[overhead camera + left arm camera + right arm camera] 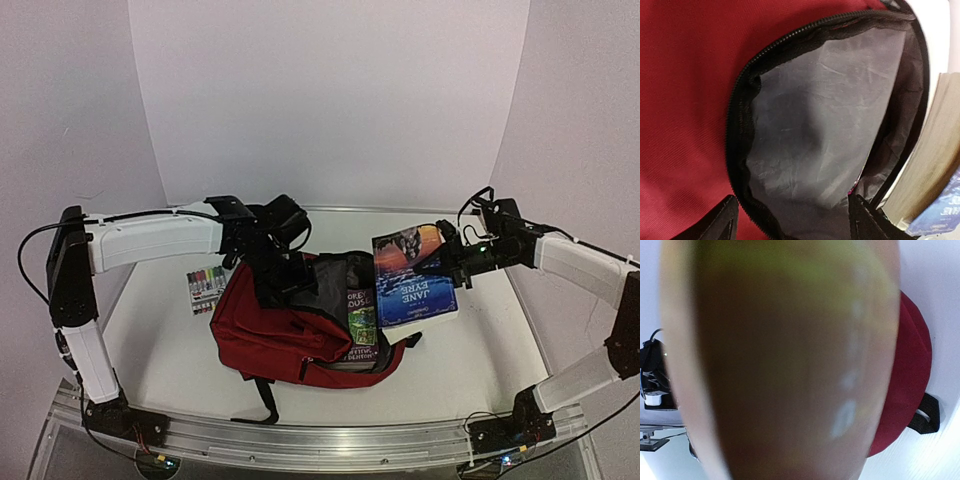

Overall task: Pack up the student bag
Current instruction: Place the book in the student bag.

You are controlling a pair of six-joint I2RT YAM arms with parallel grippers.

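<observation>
The student bag (275,335), dark red, lies on the table with its top zip open and its grey lining (825,125) showing. My left gripper (283,262) hangs over that opening. It (792,225) is open, with its black fingertips (722,222) on either side of the zip rim and nothing pinched. A green-covered book (362,322) lies inside the bag's open mouth. My right gripper (448,262) is shut on the right edge of a blue Jane Eyre book (412,278), held tilted just right of the bag. That book (780,360) fills the right wrist view as a blur and hides the fingers.
A pack of coloured markers (205,289) lies on the table left of the bag. A black strap (262,400) trails toward the front rail. A book's page edge (940,150) shows just outside the bag's rim.
</observation>
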